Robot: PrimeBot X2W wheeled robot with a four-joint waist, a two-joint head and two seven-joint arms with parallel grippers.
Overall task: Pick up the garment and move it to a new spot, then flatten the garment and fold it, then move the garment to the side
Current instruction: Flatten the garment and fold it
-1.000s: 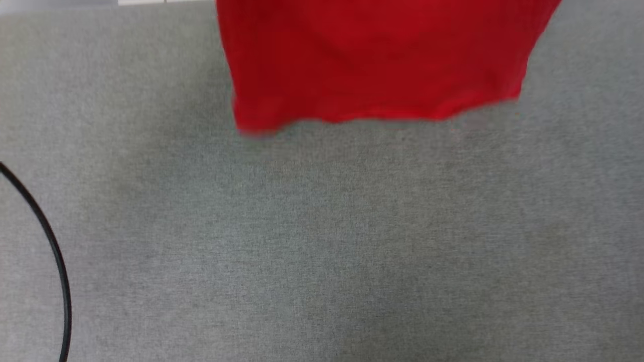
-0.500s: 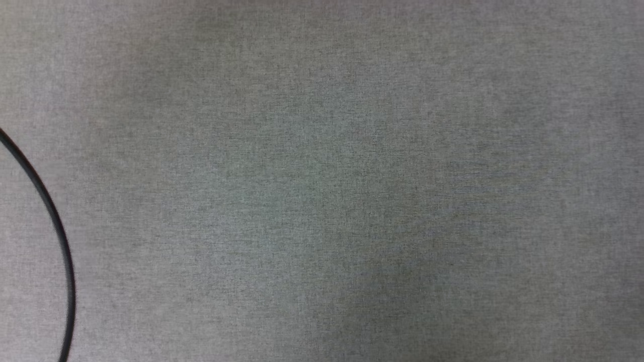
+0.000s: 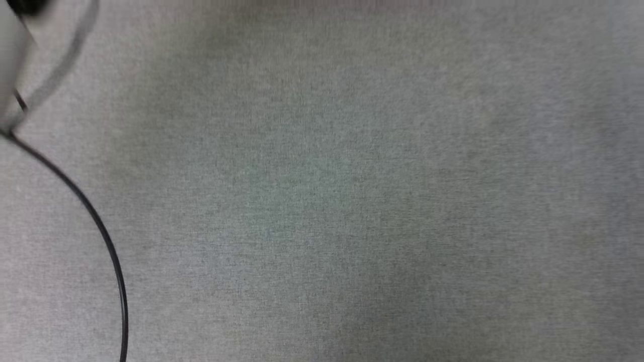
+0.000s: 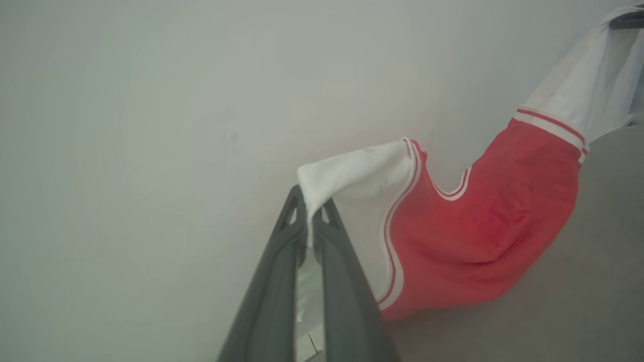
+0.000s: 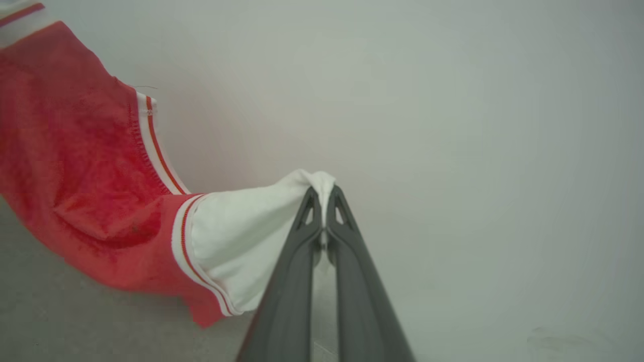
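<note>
Both white sleeves [image 5: 241,236] sit pinched in the tightly closed left gripper [image 4: 309,206] and right gripper [image 5: 323,196], probably to hang the garment [image 4: 483,226] spread.

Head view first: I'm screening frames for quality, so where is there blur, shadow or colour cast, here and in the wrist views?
Head view: pale arm part at top left motion-smeared, black cable crisp, soft shadow low centre. Left wrist view: even light, garment slightly soft, pink cast on the pale backdrop near it. Right wrist view: same, no glare.
</note>
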